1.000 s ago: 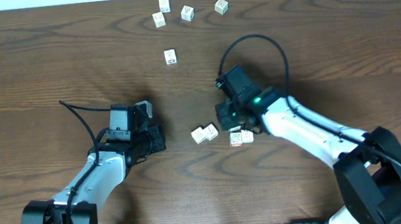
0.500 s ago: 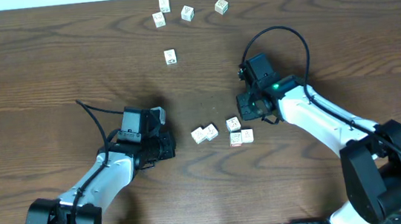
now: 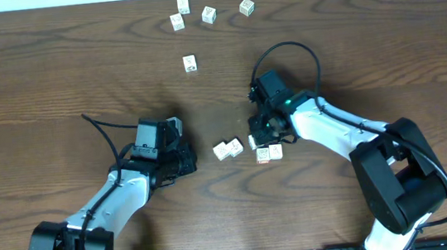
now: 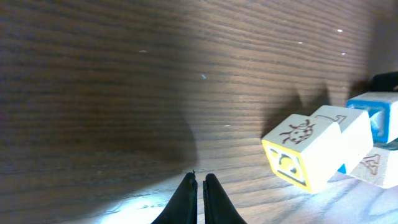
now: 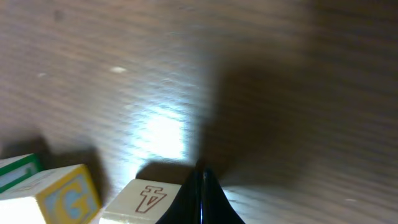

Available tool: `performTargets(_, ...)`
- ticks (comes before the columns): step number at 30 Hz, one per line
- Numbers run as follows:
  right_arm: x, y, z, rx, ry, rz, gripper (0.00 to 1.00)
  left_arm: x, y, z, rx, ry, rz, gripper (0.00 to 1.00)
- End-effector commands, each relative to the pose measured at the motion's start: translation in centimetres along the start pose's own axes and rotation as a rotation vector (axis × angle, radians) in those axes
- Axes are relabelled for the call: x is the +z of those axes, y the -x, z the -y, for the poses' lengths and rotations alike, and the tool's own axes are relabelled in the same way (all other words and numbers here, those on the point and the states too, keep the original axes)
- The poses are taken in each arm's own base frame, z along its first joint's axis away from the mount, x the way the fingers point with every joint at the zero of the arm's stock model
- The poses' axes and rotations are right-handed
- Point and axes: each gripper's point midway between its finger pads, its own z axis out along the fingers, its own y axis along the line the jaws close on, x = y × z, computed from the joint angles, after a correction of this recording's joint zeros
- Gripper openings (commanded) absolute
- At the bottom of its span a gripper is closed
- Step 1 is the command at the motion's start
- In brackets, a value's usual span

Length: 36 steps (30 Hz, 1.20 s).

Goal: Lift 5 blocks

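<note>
Blocks all sit on the desk, none lifted yet, and the left tool and right tool are both pinched shut on nothing.

Overhead, the far small white printed cubes are too tiny to read. The right arm's black wrist housing seems to cover part of the near cluster of cubes. Right wrist view's blurred; the red-lettered white cube runs off the bottom edge.
</note>
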Motion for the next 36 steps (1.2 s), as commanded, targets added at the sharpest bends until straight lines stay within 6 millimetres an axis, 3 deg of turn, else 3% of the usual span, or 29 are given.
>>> performTargets(1,0.8,-1.2,-1.5,-0.047,0.027,-0.038,0.01,0.0,-0.5,1.2,-0.003,-0.032,-0.007,0.07)
performTargets(11,0.9,-0.9,-2.4,-0.060,0.038,-0.019,0.01,0.8,-1.5,4.6,0.069,-0.089,-0.010,0.07)
performTargets(23,1.0,-1.7,-4.9,-0.060,0.102,-0.036,0.01,0.9,-0.8,3.6,0.063,-0.025,0.030,0.07)
performTargets(36,1.1,-2.5,-5.9,-0.014,0.097,-0.056,0.01,0.8,0.5,1.8,0.061,0.082,0.101,0.08)
